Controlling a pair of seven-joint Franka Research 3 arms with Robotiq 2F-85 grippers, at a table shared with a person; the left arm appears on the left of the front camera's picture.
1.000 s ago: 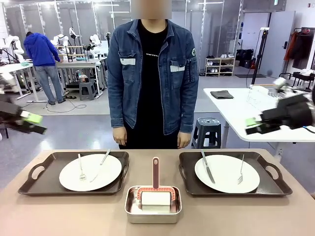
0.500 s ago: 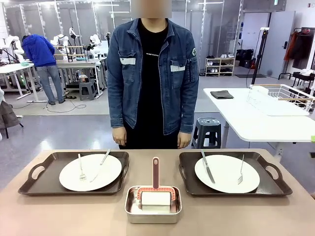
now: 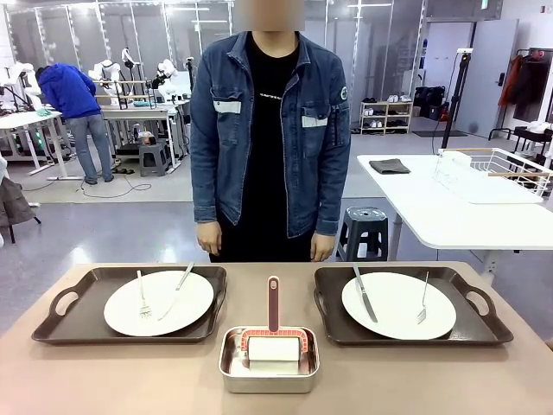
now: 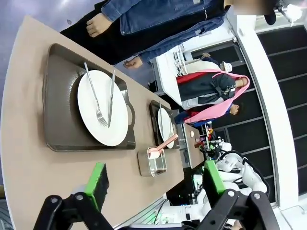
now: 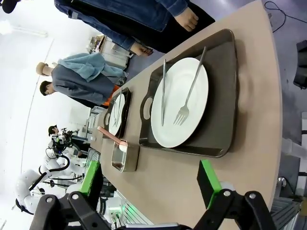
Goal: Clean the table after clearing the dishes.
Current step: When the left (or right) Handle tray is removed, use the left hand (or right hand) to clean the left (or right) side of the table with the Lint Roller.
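Grey floor [image 3: 112,233]; white side table [image 3: 432,212] with wire rack [image 3: 501,161]; grey stool [image 3: 363,227] beside it.

- The tabletop [image 3: 130,380] is a plain, matte beige-brown rectangle.
- The left tray [image 3: 95,281] is dark brown with a handle at each end. It lies on the left half, close to the far edge.
- The right tray [image 3: 333,324] is of the same kind and lies on the right half, level with the first. A gap separates the two.
- The small steel pan [image 3: 268,383] sits in the middle, nearer the robot's side. Its far corners are just beside the trays' inner corners.
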